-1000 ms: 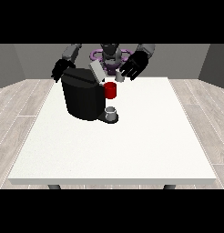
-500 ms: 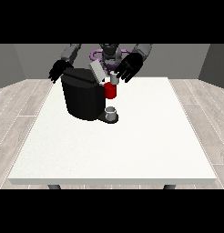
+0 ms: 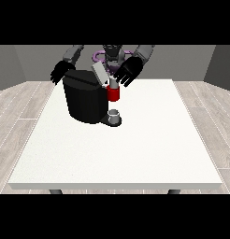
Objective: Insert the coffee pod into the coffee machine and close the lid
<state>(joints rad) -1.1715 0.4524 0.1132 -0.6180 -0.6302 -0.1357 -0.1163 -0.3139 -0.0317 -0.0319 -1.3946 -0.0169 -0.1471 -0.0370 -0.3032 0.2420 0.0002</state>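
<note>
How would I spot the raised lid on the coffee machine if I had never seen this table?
Find the black coffee machine on the white table, near the robot's edge and towards the view's left. On its top, at the side with the red part, a pale grey flap, the lid, tilts upward beside the hand at the view's right. It is the only light, slanted piece above the dark body.

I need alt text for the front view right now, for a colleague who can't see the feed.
A black coffee machine stands on the white table with its grey lid raised. The hand at the view's right holds the grey coffee pod at the top of the machine's red pod holder. The hand at the view's left hangs behind the machine; a small grey cup sits on its base.
</note>
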